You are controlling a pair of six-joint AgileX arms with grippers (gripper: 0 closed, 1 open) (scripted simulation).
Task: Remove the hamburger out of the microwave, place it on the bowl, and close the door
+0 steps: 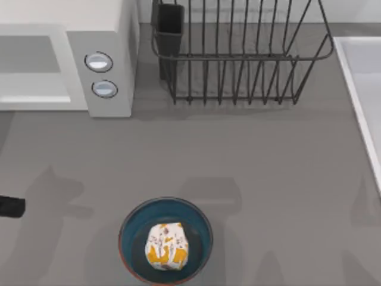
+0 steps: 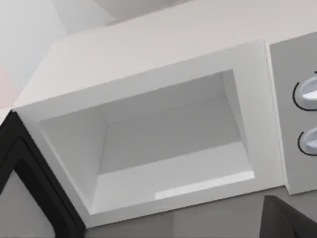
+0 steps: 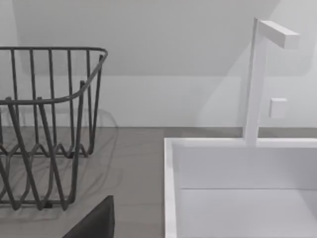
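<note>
Now I see the hamburger (image 1: 167, 245) sitting in the bowl (image 1: 132, 221) at the bottom middle of the top view, its long side running up and down. Up in the upper left, the microwave (image 1: 110, 36) gapes open, cavity bare. I cannot tell how my grippers stand.

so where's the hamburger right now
In the top view the hamburger sits inside the bowl at the table's near edge, a little left of centre, well in front of the microwave and the dish rack.
</note>
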